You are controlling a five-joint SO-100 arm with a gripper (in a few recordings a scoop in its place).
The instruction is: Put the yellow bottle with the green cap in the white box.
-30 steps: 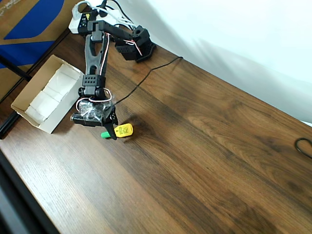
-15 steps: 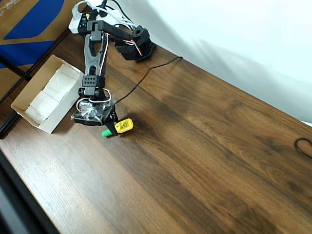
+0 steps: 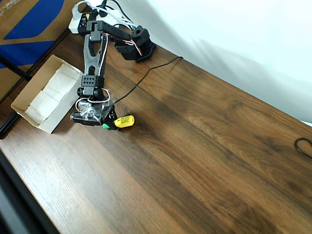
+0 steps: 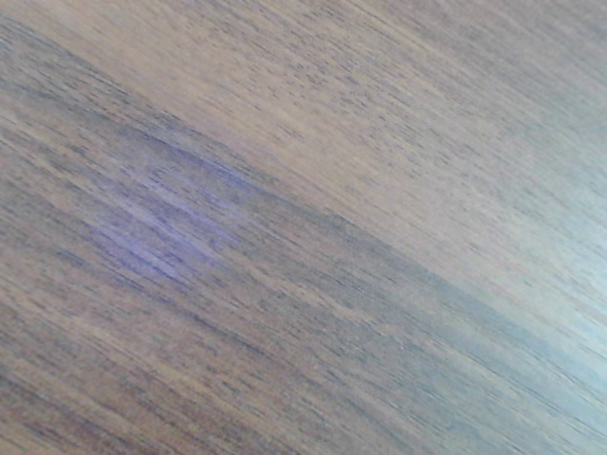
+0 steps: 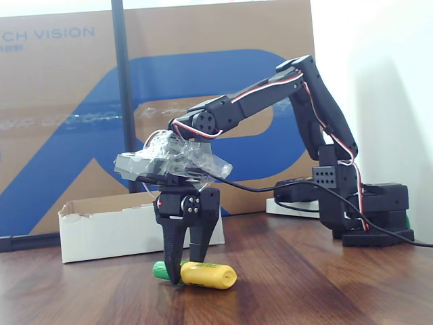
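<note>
Grasp step: the tool (image 5: pixel 184 274) is closed around the yellow bottle with the green cap (image 5: pixel 200 274), lying on the desk (image 3: pixel 195 146) near the white box (image 3: pixel 29 95). Next, judge a lift, then carry toward its left edge.

Overhead view is bright for me, even light, some glare on the counter (image 3: pixel 195 161) at lower left. Soft grey shadows fall across the white wall (image 3: pixel 234 44) at upper right, so light seems to come from the left/front. Arm (image 3: pixel 92 58) throws only a faint shadow on the wood. Overhead pic is a bit soft, low res, grain still readable.

Wrist view is too close: wood grain smeared, slightly out of focus, w/ a bluish-purple colour cast in a patch at centre-left and a pale washed-out corner at lower right.

Fixed view is well lit, sharp enough. Plastic wrap (image 5: pixel 176 159) above the claw (image 5: pixel 181 267) catches small highlights. Wall at right nearly blown out.
</note>
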